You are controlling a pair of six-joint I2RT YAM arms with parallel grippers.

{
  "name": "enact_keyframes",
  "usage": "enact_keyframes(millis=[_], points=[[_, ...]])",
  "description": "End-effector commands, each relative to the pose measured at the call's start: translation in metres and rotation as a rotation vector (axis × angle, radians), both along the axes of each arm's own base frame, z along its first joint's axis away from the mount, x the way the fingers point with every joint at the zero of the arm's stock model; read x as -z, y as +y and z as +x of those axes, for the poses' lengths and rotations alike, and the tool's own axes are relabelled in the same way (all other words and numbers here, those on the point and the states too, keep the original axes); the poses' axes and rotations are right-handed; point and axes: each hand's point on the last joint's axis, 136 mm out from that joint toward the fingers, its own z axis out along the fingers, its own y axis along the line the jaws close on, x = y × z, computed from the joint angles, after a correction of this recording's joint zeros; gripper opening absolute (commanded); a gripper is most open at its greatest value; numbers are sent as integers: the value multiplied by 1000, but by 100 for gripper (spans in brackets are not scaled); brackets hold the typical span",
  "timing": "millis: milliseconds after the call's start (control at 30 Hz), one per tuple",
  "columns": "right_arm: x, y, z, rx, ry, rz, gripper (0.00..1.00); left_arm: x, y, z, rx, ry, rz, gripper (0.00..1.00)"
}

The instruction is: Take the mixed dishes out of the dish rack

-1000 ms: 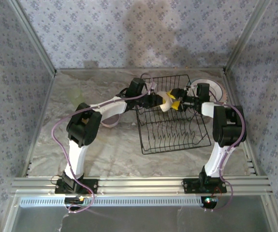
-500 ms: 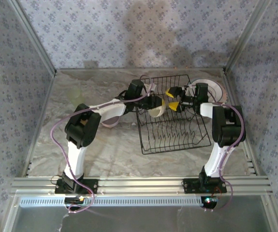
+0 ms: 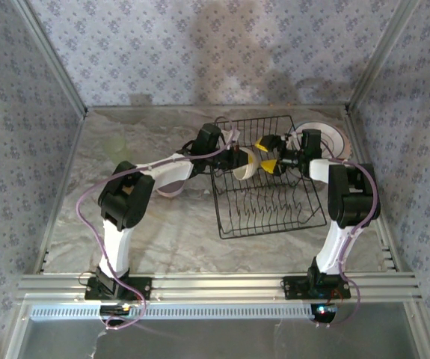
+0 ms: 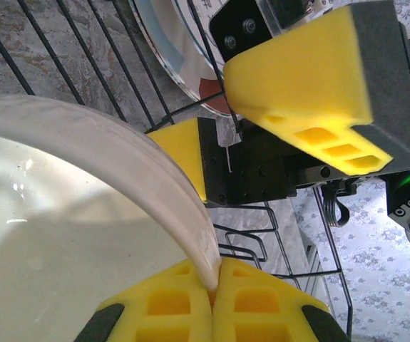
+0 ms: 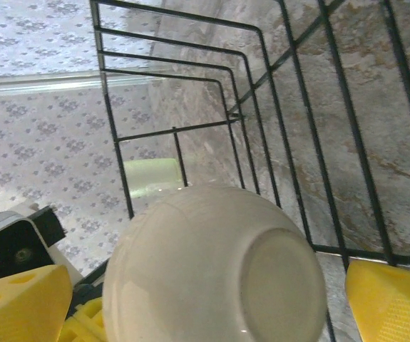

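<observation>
1. Left wrist cam: the left gripper (image 4: pixel 212 305) is clamped on the cream bowl (image 4: pixel 62 235), with the rim pinched right between its yellow pads.
2. Right wrist cam gives you the flip side. You see the bowl's underside, sitting between the right gripper's (image 3: pixel 268 154) fingers, which are spread wide on either side of it.
3. Top cam: the bowl hangs between the two sets of fingers, over the far end of the dish rack (image 3: pixel 274 202).
4. Left wrist cam also catches a plate (image 4: pixel 172 50) past the right fingers, behind the rack wires.
</observation>
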Motion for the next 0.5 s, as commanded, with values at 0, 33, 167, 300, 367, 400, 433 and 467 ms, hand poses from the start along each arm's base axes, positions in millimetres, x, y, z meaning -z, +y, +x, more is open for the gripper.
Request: enact_keyframes(millis=[0,33,167,300,367,400,433,467], points=[[-15,-6,-3,6,-42,-80,100,-36,2,-3,12,-74,-34,0],[-16,-7,-5,7,-47,-104,100,-36,2,-3,14,-74,-33,0],[-21,-14,-10,16,-71,-204,100,-42,0,-4,20,-77,-40,0],[-20,-21,-15,28,-72,-289,100,-47,-1,-3,25,-83,-38,0],[-20,-25,-17,40,-76,-335,100,-49,-1,-4,28,-86,-36,0],[-19,-28,-18,49,-75,-358,100,-51,-1,-4,30,-89,-34,0],[-20,-30,-19,60,-71,-374,100,-55,-2,-4,32,-94,-33,0],[-22,-31,-20,68,-72,-387,100,-57,-2,-4,34,-100,-30,0]])
